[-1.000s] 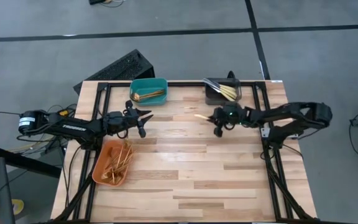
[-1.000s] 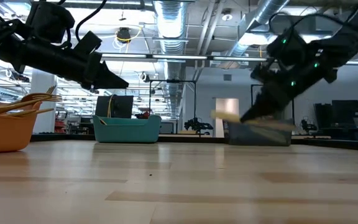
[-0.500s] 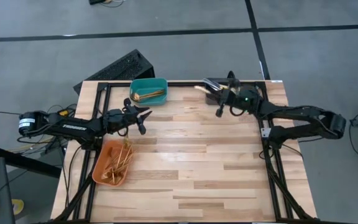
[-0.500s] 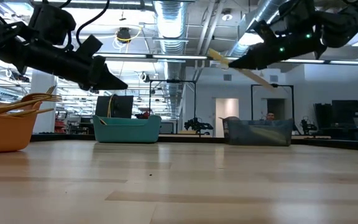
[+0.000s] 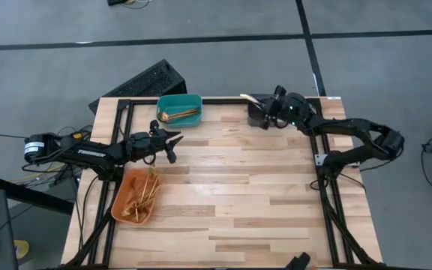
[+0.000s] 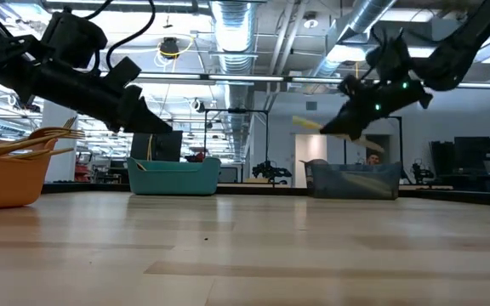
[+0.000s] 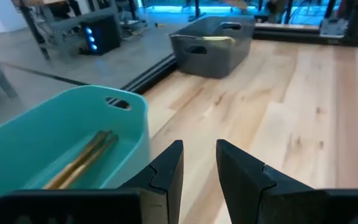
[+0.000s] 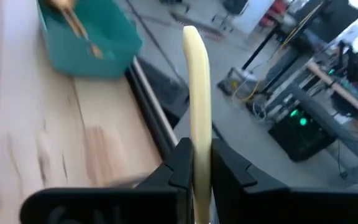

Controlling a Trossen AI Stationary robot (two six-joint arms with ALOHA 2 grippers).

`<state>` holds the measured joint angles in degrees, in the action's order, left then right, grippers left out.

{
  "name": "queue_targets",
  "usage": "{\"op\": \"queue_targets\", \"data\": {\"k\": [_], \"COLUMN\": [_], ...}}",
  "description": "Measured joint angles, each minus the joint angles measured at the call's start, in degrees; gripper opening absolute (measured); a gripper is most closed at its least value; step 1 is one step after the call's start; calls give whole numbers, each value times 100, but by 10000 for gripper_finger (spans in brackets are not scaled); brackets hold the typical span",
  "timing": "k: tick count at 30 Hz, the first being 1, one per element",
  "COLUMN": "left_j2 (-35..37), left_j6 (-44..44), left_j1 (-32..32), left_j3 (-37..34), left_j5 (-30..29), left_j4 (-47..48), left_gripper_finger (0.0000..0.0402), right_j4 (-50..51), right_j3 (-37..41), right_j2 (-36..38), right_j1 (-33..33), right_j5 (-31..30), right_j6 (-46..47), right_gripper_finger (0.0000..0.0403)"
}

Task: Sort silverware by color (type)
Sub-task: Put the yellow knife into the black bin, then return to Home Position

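Observation:
My right gripper [image 5: 264, 108] hovers over the grey bin [image 6: 353, 181] at the table's far right, shut on one cream-coloured piece of silverware [image 8: 196, 81]. In the high view that piece [image 5: 249, 98] sticks out past the fingers toward the far left. My left gripper [image 7: 199, 163] hangs just near of the teal bin [image 5: 179, 110], open, with nothing between its fingers. The teal bin holds a few gold pieces [image 7: 82, 158]. The orange bin [image 5: 135, 196] at the near left holds several more gold pieces. My right gripper pinches the slim cream-coloured piece between its two fingers, on its flat sides [image 8: 199, 140]. Most of its length runs on past the fingertips, in line with the fingers. The fingers reach nearly level from the table's right. The piece is lifted clear above the grey bin.
Bare wooden tabletop [image 5: 231, 187] spreads between the two arms and toward the near edge. A black frame rail [image 5: 328, 187] runs along the table's right side. Beyond the far left corner a black object [image 5: 145, 81] lies on the floor.
My right gripper has carried the cream-coloured piece up from low over the table's middle right and toward the far edge, until it stands over the grey bin. It has rolled on the way, and the piece has swung with it. It has stayed shut.

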<state>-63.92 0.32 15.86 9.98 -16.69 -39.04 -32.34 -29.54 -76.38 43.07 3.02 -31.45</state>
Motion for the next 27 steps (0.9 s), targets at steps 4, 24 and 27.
{"op": "queue_targets", "data": {"k": [4, 24, 27], "left_j2": [22, 2440, 2813], "left_j6": [-259, -296, -218], "left_j1": [-21, -1309, -1310], "left_j3": [0, 32, -108], "left_j5": [225, -850, -426], "left_j4": [59, 1111, 1098], "left_gripper_finger": [87, 87, 87], "right_j4": [19, 206, 215], "right_j3": [0, 514, 902], "right_j2": [-422, 2199, 3104], "right_j1": [516, 4, -487], "right_j5": [626, 2865, 2757], "right_j6": [-204, 2527, 2747], "right_gripper_finger": [85, 97, 80]}}
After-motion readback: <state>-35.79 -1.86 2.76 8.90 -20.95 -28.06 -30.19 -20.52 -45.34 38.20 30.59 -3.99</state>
